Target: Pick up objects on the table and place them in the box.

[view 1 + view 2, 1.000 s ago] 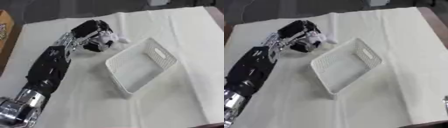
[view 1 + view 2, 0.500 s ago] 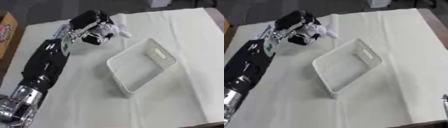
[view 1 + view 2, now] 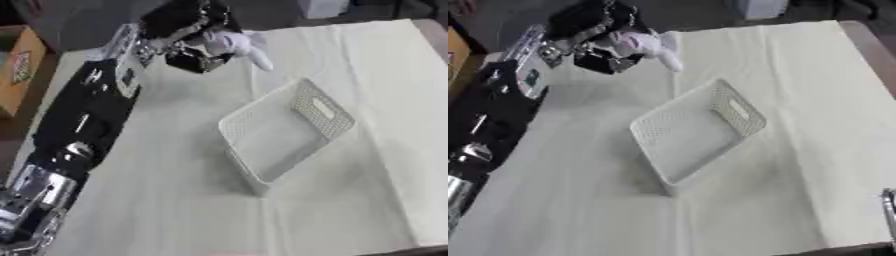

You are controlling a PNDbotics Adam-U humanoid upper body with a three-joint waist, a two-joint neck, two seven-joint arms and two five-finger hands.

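Pale cloth covers the counter (image 3: pixel 367 165) from edge to edge, with dark floor beyond its far side and a brown carton (image 3: pixel 19 75) off to the left. On the cloth, near the middle, sits the box (image 3: pixel 280 132), a white perforated basket with a slotted handle in its far wall; nothing shows inside it. From the lower left the left arm (image 3: pixel 83 125) reaches diagonally up across the counter, black with silver joints. Its left hand (image 3: pixel 179 30) is raised near the far edge, fingers curled around a small white toy (image 3: pixel 234 44), soft-looking, with a limb or ear hanging down toward the box. The toy is held up off the cloth, beyond the box's far-left corner and not yet over it. A sliver of something dark shows at the lower right edge of the right eye view; whether it is the right hand cannot be told.

Judging from this, the pick is done and the placing is left: the toy has to come over the box and be let go. No other loose objects show on the cloth.
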